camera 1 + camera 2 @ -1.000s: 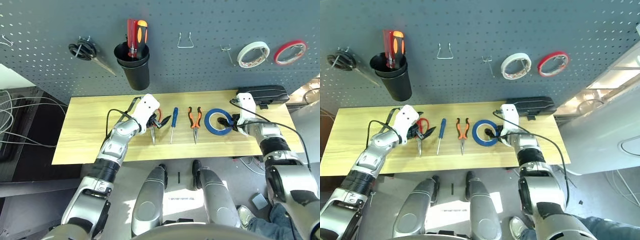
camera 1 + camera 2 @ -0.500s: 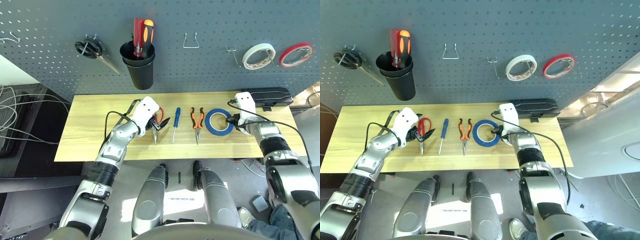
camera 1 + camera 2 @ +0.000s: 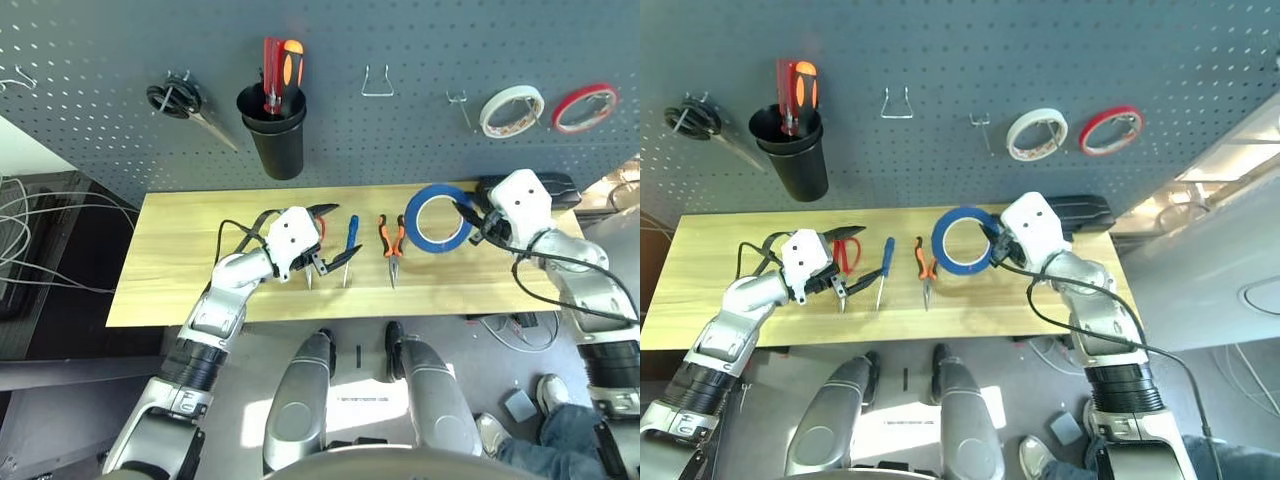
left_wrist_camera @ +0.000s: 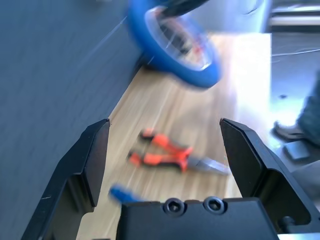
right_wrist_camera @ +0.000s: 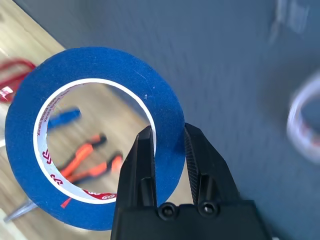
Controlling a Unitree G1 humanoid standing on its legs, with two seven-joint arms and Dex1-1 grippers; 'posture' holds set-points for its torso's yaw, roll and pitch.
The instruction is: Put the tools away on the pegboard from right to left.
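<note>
Right gripper [image 3: 470, 222] pinches the rim of the blue tape ring [image 3: 437, 217], one finger inside the ring and one outside, jaws narrow on the band; the ring is lifted off the table [image 3: 170, 265] and held upright in front of the pegboard [image 3: 400, 40], below the white tape roll [image 3: 510, 109] and red tape roll [image 3: 582, 105] hanging on hooks. Left gripper [image 3: 333, 240] is spread wide, holding nothing, hovering above the red-handled scissors [image 3: 844, 262], with the blue-handled screwdriver [image 3: 348, 244] just beside its fingertips. Orange-and-black pliers [image 3: 390, 243] lie flat on the table between the screwdriver and the lifted ring. On the pegboard: black cup [image 3: 272, 133] with a red and an orange handle sticking out, black-handled scissors [image 3: 180, 104] hung at far left, empty wire hook [image 3: 376, 84] near the middle. Black case [image 3: 1080, 212] sits on the table's right end behind the right gripper.
</note>
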